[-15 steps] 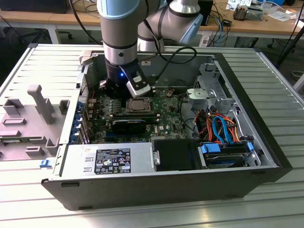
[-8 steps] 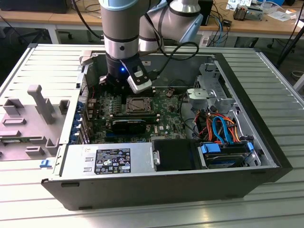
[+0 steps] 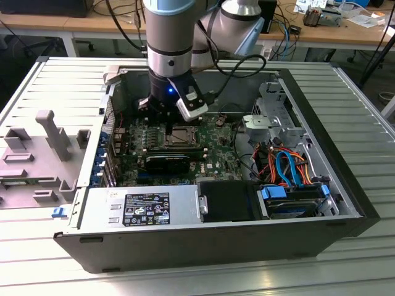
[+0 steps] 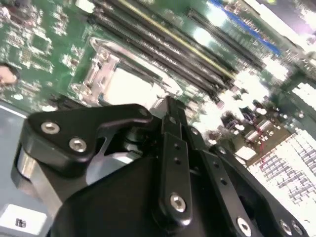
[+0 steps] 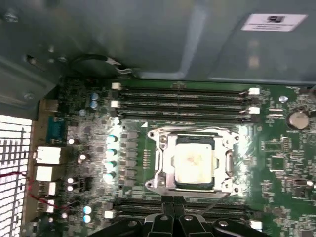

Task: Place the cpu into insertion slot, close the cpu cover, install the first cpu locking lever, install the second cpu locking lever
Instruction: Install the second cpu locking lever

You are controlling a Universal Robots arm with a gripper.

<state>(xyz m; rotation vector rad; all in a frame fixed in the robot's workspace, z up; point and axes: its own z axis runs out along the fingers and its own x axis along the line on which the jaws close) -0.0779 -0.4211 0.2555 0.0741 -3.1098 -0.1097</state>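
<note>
The cpu [image 5: 194, 160] lies flat in the insertion slot [image 5: 224, 187], its dull silver top facing up. The silver cpu cover [image 5: 165, 160] is down around it, framing the chip's edges. A thin lever rod [image 5: 217, 201] runs slanted along the socket's edge nearest the gripper. My gripper [image 5: 173, 203] hovers just off that edge, shut, with nothing visible between its black fingers [image 4: 174, 143]. In the exterior view the gripper [image 3: 168, 126] hangs inside the open case right beside the slot [image 3: 185, 134]. The second wrist view shows the bright chip [image 4: 129, 89] just past the fingertips.
Long memory slots [image 5: 182, 101] flank the socket on two sides. A black card [image 3: 168, 161] stands in front of the socket, then a power supply [image 3: 142, 208]. Orange and blue cables [image 3: 287, 166] fill the exterior view's right. The grey case wall [image 5: 148, 34] is close behind.
</note>
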